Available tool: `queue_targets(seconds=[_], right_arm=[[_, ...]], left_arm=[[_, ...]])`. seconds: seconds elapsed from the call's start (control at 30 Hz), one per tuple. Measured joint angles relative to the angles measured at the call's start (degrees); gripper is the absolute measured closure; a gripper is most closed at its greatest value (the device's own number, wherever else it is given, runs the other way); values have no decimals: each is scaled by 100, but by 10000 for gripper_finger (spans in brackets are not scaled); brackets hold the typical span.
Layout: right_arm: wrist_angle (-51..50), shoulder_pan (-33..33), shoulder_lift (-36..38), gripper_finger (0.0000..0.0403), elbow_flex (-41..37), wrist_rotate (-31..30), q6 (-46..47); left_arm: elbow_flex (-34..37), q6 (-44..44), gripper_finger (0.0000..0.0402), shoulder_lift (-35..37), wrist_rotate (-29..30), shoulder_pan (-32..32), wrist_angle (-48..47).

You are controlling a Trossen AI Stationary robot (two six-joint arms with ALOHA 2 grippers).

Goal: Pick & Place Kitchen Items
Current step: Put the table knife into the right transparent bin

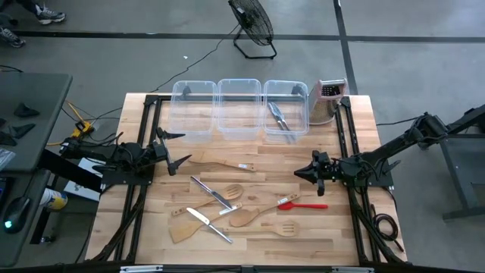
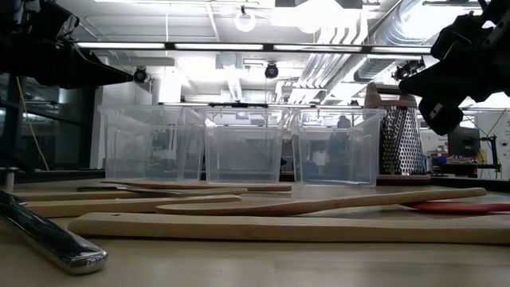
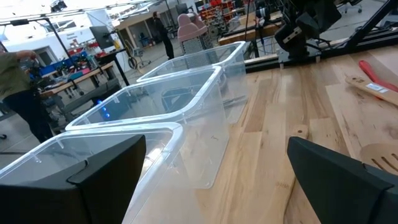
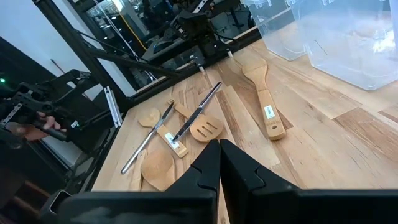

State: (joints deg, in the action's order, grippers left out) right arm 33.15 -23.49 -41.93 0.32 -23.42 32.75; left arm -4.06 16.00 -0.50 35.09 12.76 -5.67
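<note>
Overhead only: tongs (image 1: 277, 118) inside tub (image 1: 286, 86).

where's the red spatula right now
In the high view the red spatula lies flat on the table's right half, just below the shut right gripper and right of the cluster of wooden spoons.
</note>
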Motion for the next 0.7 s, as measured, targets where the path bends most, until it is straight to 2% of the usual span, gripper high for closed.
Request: queue_targets(seconds=[0.17, 0.3, 0.7], right_arm=[[0, 0, 0, 401, 0, 2, 0], [0, 0, 0, 401, 0, 2, 0], [0, 0, 0, 401, 0, 0, 0]], left_arm=[[18, -1021, 14, 0, -409, 2, 196], [23, -2144, 14, 1, -1075, 2, 216], [23, -4488, 14, -49, -3093, 2, 203]])
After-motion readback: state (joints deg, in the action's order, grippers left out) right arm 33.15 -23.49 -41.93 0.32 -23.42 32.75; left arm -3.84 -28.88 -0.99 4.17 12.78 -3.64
